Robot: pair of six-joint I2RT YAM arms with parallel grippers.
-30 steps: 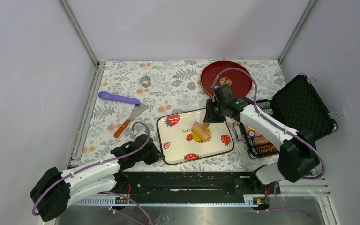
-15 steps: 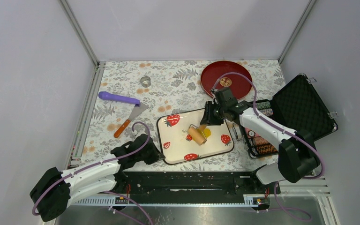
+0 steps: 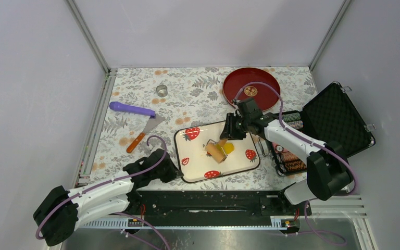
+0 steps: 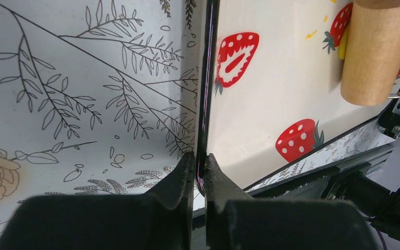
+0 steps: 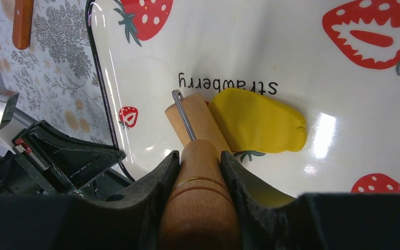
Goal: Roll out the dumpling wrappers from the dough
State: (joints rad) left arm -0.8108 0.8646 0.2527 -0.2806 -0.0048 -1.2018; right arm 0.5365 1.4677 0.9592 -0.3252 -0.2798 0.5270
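Observation:
The yellow dough (image 3: 228, 148) is a flattened irregular patch in the middle of the strawberry tray (image 3: 198, 156). A wooden roller (image 3: 216, 151) lies on the tray against the dough's left edge. My right gripper (image 3: 233, 131) is shut on the roller's wooden handle (image 5: 200, 177). In the right wrist view the roller drum (image 5: 198, 122) touches the dough (image 5: 258, 121). My left gripper (image 3: 173, 170) is shut on the tray's near-left rim (image 4: 207, 104). No round dumpling wrappers are in view.
A red plate (image 3: 251, 86) sits at the back right. An open black case (image 3: 333, 117) stands right of the tray. A purple tool (image 3: 131, 109), a wooden-handled spatula (image 3: 145, 131) and a small metal ring cutter (image 3: 161, 89) lie on the floral cloth to the left.
My right gripper has drawn the roller left across the dough, uncovering the dough on the roller's right side. The left arm and the tray have not moved.

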